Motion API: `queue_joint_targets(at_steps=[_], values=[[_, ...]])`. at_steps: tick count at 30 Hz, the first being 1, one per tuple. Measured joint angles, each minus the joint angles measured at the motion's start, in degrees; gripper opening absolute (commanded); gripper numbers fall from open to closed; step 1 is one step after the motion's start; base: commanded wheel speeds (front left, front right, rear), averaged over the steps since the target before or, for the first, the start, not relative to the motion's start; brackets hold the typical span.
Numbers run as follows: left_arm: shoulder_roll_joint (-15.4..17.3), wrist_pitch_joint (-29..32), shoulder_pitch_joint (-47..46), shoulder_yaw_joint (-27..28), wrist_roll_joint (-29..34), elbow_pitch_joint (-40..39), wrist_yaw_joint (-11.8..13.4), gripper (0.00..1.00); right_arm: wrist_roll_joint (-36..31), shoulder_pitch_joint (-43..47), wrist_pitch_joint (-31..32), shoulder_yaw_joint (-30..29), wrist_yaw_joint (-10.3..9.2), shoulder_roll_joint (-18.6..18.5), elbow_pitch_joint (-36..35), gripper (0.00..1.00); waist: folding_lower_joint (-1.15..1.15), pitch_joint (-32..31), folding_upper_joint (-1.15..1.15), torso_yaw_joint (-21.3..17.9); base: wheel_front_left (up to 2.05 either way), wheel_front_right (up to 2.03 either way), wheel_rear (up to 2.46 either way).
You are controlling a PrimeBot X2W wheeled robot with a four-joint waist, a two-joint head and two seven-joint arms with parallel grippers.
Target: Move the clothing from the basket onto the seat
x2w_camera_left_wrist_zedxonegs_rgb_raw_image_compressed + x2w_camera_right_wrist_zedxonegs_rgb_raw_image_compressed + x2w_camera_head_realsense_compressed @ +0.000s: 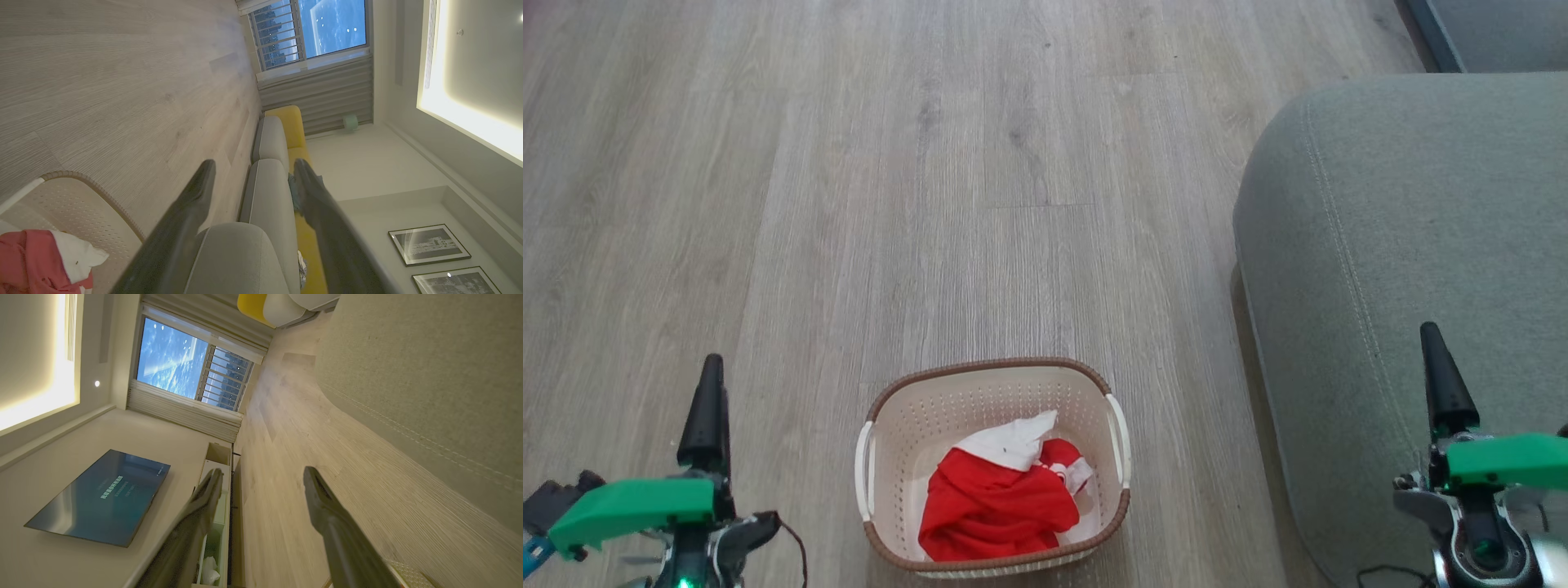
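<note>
Red-and-white clothing (996, 506) heaped in the cream basket (980, 400) on the floor beside the grey-green seat (1405, 245).

This is a home living room, with a wood-look floor (931, 204), a grey and yellow sofa (269, 143), a wall-mounted television (102, 496) over a low cabinet (216, 473), framed pictures (429, 244), a barred window (179, 363) and a laundry basket (992, 363).

- We see the floor (931, 163) in the head view evenly lit and sharp, with faint shadows.
- Our wrist views are dimmer, with a glowing ceiling strip (470, 118) and a bright window (171, 359).
- Near fingers (175, 232) blur, and edges bend.
</note>
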Motion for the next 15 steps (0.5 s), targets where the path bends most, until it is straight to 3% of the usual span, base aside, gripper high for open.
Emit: queue_joint_targets(at_steps=[15], values=[[0.00,-2.43,-1.33,1.13,8.51,-7.57,3.12,1.00,-16.38,-2.18,-2.26,1.62,0.00,0.02,-7.10,1.00,0.00,0.57,0.00,0.48,0.00,0.00,0.00]])
